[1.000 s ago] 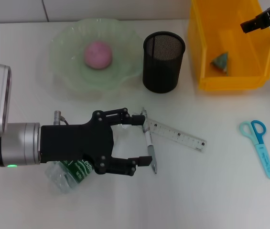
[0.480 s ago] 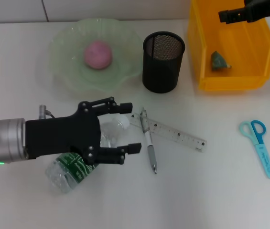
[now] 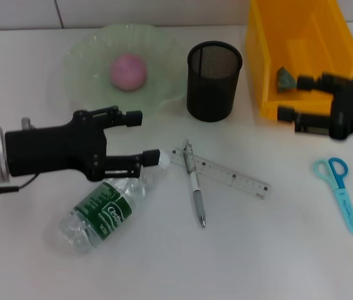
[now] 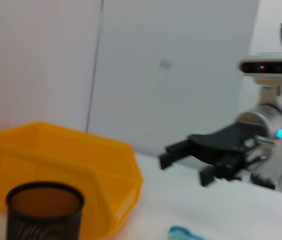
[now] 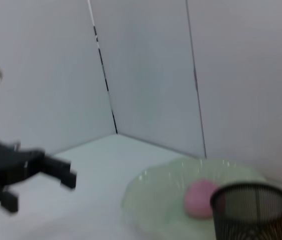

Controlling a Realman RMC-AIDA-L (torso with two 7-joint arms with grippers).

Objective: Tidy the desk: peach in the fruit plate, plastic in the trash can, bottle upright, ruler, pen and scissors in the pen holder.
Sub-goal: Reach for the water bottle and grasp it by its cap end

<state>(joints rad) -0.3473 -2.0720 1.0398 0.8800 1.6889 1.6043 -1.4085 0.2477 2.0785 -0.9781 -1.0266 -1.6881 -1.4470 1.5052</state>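
Claws first. The left claw [image 3: 137, 136] sits at the middle left of the head view, its two black fingers spread wide with nothing between them. Its lower finger ends right at the cap end of the bottle [image 3: 109, 205], which lies on its side on the white desk [image 3: 270, 250], slanting down toward the lower left.

The right claw [image 3: 293, 97] is at the right edge of the frame, also spread wide and holding nothing. One finger is over the yellow trash can [image 3: 270, 56] and the other is by its front wall. A small greenish scrap of plastic [image 3: 284, 77] lies inside the can.

In the middle of the frame the pen [image 3: 194, 185] lies across one end of the clear ruler [image 3: 232, 178]. The blue scissors [image 3: 340, 191] lie on the desk at the right, below the right claw.

At the top, the black mesh pen holder [image 3: 213, 80] stands upright beside the can. Left of it, the pink peach [image 3: 128, 71] rests in the pale green fruit plate [image 3: 85, 56].
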